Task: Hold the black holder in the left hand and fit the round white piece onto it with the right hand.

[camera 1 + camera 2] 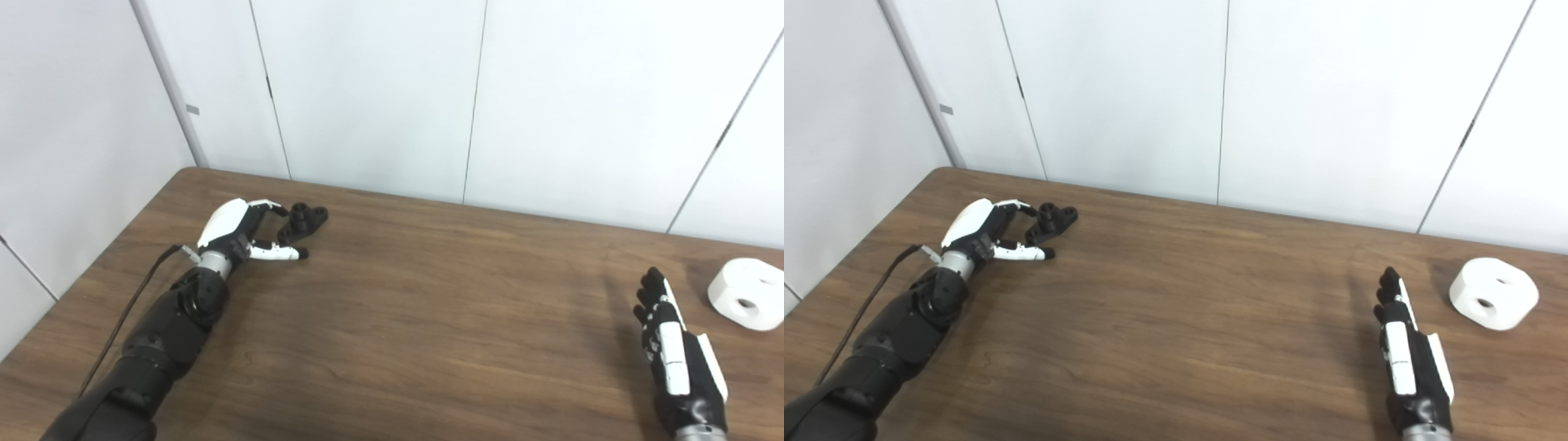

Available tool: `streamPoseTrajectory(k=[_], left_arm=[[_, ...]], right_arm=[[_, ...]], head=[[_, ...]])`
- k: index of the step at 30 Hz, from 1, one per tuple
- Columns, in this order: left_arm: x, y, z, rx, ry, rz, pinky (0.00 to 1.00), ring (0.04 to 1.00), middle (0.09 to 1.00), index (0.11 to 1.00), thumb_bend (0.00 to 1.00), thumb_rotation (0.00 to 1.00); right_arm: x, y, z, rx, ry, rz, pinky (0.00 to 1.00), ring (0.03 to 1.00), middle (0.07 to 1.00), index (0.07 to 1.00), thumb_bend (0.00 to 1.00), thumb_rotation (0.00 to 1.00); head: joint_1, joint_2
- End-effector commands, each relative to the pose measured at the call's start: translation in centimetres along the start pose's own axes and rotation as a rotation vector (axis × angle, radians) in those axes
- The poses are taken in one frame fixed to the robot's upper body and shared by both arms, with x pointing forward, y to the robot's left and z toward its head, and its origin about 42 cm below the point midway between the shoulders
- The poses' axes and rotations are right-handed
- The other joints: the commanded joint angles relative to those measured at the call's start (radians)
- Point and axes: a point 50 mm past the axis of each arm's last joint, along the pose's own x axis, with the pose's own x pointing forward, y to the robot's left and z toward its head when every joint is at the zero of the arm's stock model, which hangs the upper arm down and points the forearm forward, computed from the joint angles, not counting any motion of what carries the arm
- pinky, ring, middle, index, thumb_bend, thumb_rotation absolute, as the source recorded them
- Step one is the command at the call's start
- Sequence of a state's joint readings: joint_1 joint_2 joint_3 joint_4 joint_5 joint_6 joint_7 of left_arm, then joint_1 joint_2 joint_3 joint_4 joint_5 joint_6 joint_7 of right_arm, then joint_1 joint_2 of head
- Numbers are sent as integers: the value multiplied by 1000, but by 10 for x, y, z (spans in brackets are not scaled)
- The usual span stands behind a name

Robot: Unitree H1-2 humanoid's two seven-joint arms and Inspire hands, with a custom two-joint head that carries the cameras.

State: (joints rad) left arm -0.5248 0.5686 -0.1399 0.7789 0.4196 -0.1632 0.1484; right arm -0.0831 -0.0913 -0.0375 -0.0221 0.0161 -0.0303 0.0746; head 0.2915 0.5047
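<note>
Right now your left hand (245, 236) sits spread, fingers apart, just beside the black holder (303, 222). Your right hand (674, 349) lies flat, empty, near the round white piece (747, 294) on the counter (429, 318).

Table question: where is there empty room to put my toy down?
The wide middle of the wooden table is bare, between the left hand and the right hand. The near edge is bare too. It is crowded at the far left, where fingers curl by the black holder, and around the round white piece.

black holder (303, 222): 1 | round white piece (747, 293): 1 | table (429, 318): 1
</note>
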Motion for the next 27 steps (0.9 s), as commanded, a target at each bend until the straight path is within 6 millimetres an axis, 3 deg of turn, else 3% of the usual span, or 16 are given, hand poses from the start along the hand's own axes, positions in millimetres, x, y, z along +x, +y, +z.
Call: streamPoseTrajectory(k=[1, 24, 25, 26, 27], left_arm=[[6, -4, 8, -6, -13, -33, 937, 935, 891, 752, 963, 281], [17, -3, 15, -23, -43, -25, 959, 940, 889, 744, 954, 279], [18, -2, 15, -23, -52, -9, 949, 933, 879, 711, 939, 253], [18, -2, 16, -15, -63, 8, 933, 921, 853, 603, 737, 161], [19, -2, 16, 3, -76, 24, 913, 904, 817, 534, 611, 99]], right_arm=[[6, 2, 16, 10, -76, 4, 1000, 1000, 1000, 1000, 516, 1000], [3, 4, 14, 6, -75, 1, 1000, 1000, 1000, 1000, 518, 1000], [3, 4, 15, 8, -77, 2, 1000, 1000, 1000, 1000, 516, 1000], [3, 4, 15, 9, -78, 2, 1000, 1000, 1000, 1000, 516, 1000], [3, 4, 16, 9, -82, 2, 1000, 1000, 1000, 1000, 521, 1000]], head=[[0, 2], [-17, 7], [-18, 8], [-19, 10], [-17, 10]])
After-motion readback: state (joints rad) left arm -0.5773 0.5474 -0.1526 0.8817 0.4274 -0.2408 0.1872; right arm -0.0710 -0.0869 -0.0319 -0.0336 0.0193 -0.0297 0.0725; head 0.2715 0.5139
